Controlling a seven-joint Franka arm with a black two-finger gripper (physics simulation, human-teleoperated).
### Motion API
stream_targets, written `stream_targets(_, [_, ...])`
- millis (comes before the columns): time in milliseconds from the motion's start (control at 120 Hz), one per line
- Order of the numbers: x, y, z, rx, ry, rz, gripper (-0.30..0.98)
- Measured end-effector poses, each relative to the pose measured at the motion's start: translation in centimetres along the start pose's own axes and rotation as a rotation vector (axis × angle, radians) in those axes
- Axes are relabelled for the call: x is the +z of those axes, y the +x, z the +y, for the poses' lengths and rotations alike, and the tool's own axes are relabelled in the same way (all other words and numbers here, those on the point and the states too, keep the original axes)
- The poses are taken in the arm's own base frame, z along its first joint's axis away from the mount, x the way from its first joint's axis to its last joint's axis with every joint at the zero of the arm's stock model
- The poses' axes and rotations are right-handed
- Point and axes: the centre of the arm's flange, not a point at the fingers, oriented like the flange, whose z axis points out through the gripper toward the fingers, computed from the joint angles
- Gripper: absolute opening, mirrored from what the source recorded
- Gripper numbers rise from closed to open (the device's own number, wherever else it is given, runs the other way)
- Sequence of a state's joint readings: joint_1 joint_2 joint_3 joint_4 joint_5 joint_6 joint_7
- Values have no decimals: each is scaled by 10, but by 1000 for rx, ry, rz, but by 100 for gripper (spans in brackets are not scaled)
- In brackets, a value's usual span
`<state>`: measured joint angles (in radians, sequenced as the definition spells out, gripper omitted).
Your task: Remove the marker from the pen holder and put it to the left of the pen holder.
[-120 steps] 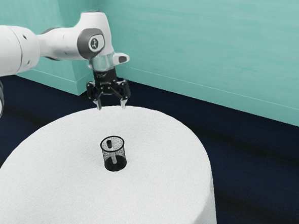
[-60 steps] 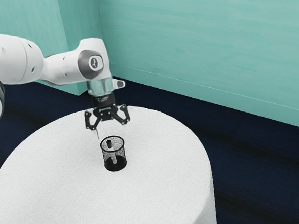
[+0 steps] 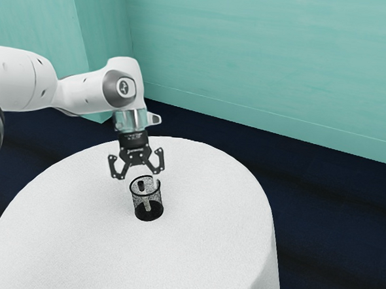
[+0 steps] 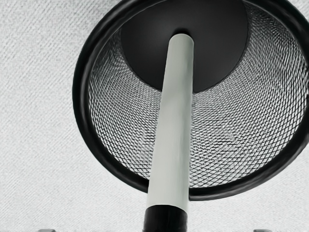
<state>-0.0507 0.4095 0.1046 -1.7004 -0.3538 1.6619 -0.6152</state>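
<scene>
The black gripper (image 3: 140, 182) is low over the pen holder, pointing down, its two fingers spread wide on either side of the rim. Black mesh forms the round pen holder (image 3: 149, 210), which stands upright. Inside it leans the marker (image 3: 140, 186), its dark end up at the rim. From the wrist, the marker (image 4: 173, 121) is a pale grey-white barrel with a black end nearest my hand; its far end rests on the dark base of the pen holder (image 4: 83, 96). Neither finger touches the marker from two sides.
The holder stands near the middle of a round table with a white cloth (image 3: 77, 222). Beyond the table's edge lies a dark blue floor (image 3: 332, 218), and a teal wall (image 3: 270, 57) rises behind.
Over the last second my hand has come down from well above the table to just over the pen holder. The holder and marker have stayed where they were.
</scene>
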Motion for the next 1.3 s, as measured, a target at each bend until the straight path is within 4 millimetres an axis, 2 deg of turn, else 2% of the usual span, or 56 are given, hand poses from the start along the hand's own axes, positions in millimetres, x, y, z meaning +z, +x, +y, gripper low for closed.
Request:
stream_targets(300, [3, -8, 6, -11, -2, -23, 33])
stream_targets(733, [2, -6, 3, 9, -1, -31, 22])
stream_targets(1100, [3, -5, 2, 45, 0, -33, 1])
stream_targets(1300, [-2, -7, 1, 58, 3, -25, -5])
